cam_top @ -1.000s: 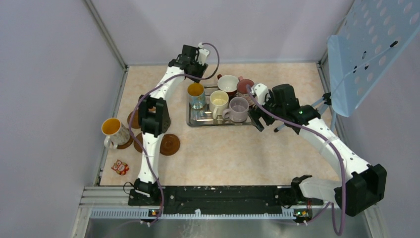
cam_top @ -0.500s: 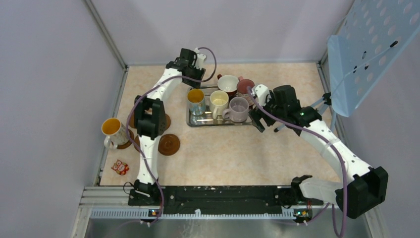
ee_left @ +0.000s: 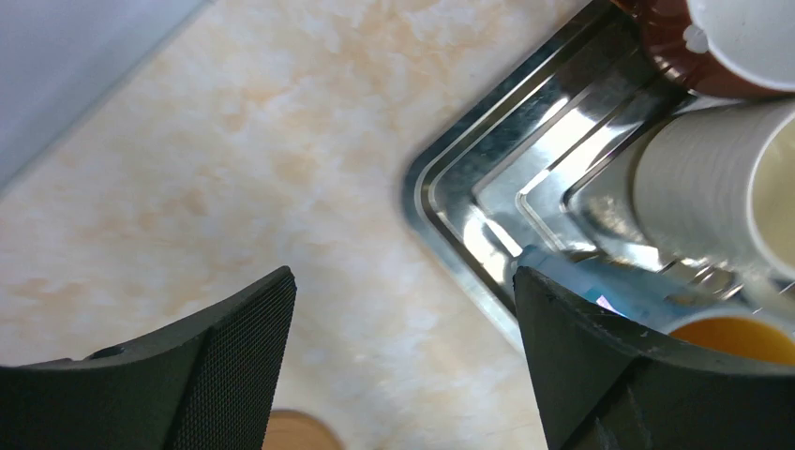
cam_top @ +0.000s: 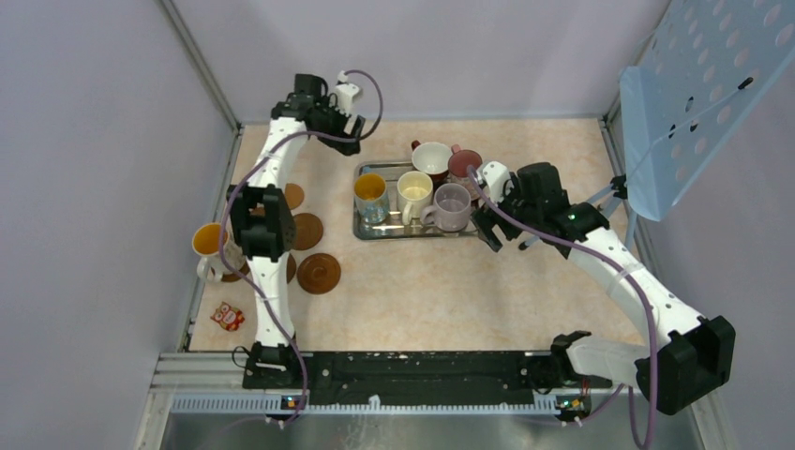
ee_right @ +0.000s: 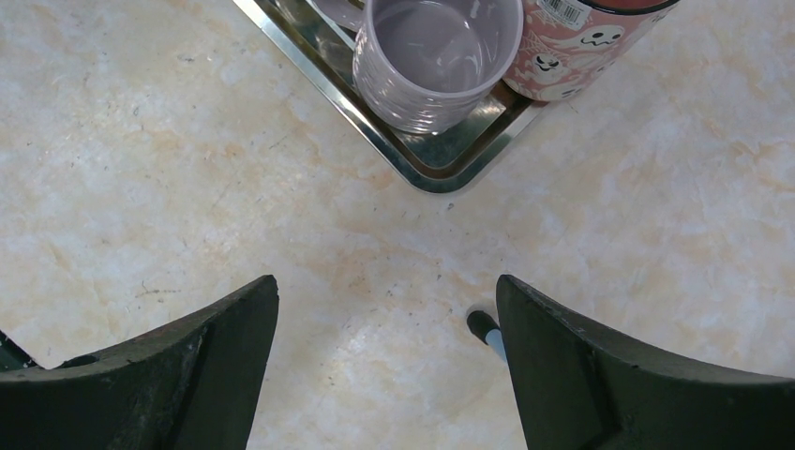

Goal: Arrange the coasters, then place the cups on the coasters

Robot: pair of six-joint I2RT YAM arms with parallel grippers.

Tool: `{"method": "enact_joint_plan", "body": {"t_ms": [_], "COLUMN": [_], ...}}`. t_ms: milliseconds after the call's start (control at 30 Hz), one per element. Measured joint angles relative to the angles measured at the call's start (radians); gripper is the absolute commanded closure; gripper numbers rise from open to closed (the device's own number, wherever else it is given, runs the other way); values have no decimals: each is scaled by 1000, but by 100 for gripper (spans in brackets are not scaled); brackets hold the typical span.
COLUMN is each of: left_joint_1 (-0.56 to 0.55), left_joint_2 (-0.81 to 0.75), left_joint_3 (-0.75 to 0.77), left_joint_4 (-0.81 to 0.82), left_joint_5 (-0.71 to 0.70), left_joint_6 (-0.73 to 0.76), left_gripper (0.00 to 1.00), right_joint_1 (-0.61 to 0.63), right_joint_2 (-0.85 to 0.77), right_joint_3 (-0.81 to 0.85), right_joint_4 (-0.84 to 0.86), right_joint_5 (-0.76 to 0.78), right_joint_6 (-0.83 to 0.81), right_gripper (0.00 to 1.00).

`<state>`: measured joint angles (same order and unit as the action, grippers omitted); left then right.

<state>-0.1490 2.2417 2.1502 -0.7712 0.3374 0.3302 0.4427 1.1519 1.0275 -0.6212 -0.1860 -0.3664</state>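
Left gripper (ee_left: 401, 281) hangs above table by tray's (ee_left: 441, 211) far-left corner, jaws wide, nothing held; right gripper (ee_right: 386, 281) equally wide and empty, just beside lilac cup (ee_right: 436, 56). 5 cups sit on tray; 1 orange-lined cup (cam_top: 212, 246) stands on coaster at table's left edge, bare coasters (cam_top: 319, 273) nearby. Blue cup (cam_top: 371, 192) looks like your next pick: come straight down, straddle 1 wall, lift clear of neighbours

Barcode sticker (ee_right: 563, 8) on pink ghost-print mug (ee_right: 579, 52), digits too small to read; no other text legible.
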Motion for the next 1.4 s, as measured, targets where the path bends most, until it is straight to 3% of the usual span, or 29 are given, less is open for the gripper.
{"method": "enact_joint_plan", "body": {"t_ms": [167,467,600,800,1100,1267,1400], "left_joint_1": [71,37,34,19,-37,-52,-61], "left_joint_2": [-47,-60,-58,-57,-39,-23,-23], "left_joint_3": [40,-16,-14,-18,-49,-58,-77], "left_joint_4": [-64,-341,-425,-446,-444,-464,-483], "left_joint_5": [124,276,307,333,298,264,246], "left_joint_6": [314,1050,1274,1458,1608,1682,1714], "left_gripper": [16,18,18,15,13,15,22], "right_joint_1": [0,0,0,-3,-42,-47,-47], "right_joint_2": [0,0,0,0,-3,-3,-5], "right_joint_3": [0,0,0,0,-21,-33,-33], "right_joint_4": [0,-1,-5,-21,-34,-39,-39], "right_joint_5": [-2,-4,-5,-9,-20,-26,-27], "right_joint_6": [-2,-10,-15,-19,-18,-17,-17], "right_gripper": [15,15,15,15,15,15,15]}}
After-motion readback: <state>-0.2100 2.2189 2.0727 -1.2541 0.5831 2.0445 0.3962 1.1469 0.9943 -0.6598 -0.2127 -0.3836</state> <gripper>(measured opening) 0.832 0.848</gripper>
